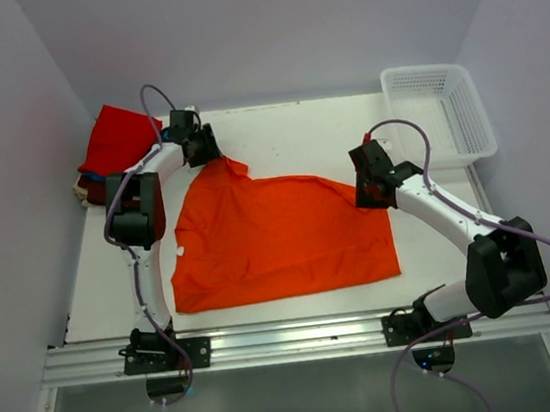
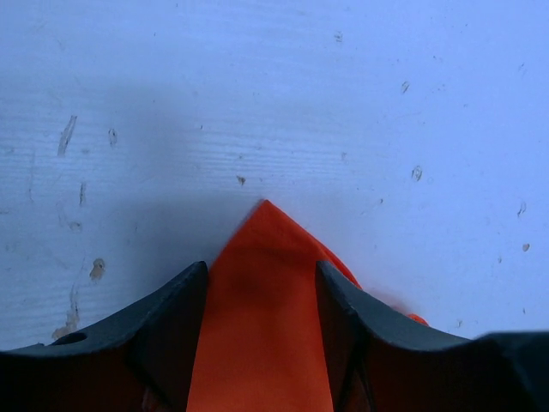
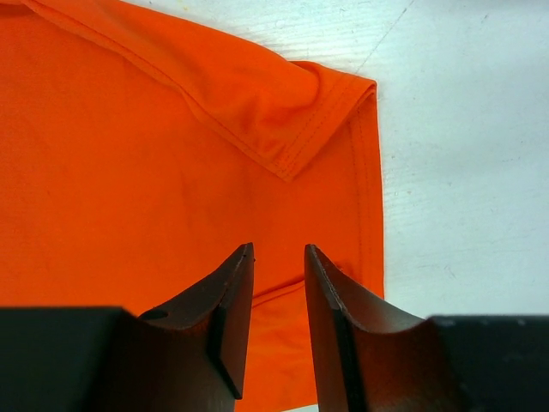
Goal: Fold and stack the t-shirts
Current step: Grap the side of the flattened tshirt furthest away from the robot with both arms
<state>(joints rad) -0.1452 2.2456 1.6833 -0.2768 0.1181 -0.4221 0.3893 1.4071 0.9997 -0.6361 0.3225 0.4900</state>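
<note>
Top external, layout: an orange t-shirt (image 1: 279,240) lies spread mostly flat across the middle of the white table (image 1: 286,130), with its long edge towards the arm bases.
Stack: a red t-shirt (image 1: 118,134) sits at the far left corner of the table on top of darker cloth. It is apart from the orange one.
Basket: a white mesh basket (image 1: 473,114) stands at the far right corner, well apart from both shirts.
Left gripper (image 1: 211,154): it is at the shirt's far left corner, where the cloth is drawn out to a point.
Left wrist view: the orange t-shirt (image 2: 262,343) fills the gap between the two dark fingers of the left gripper (image 2: 262,270). Its pointed tip pokes out onto the table (image 2: 257,103). The jaws stand fairly wide, and whether they are really pinching the cloth cannot be told.
Right gripper (image 1: 371,195): it is at the shirt's far right edge, hovering above the cloth.
Right wrist view: the jaws of the right gripper (image 3: 279,251) stand a narrow way apart over the orange t-shirt (image 3: 129,172), and flat cloth shows through the gap. Nothing is gathered between them, so it is released.
Sleeve (image 3: 292,112): it is folded back over the body, hem seam showing, just beyond the fingertips and near the shirt's edge against bare table (image 3: 463,172).
</note>
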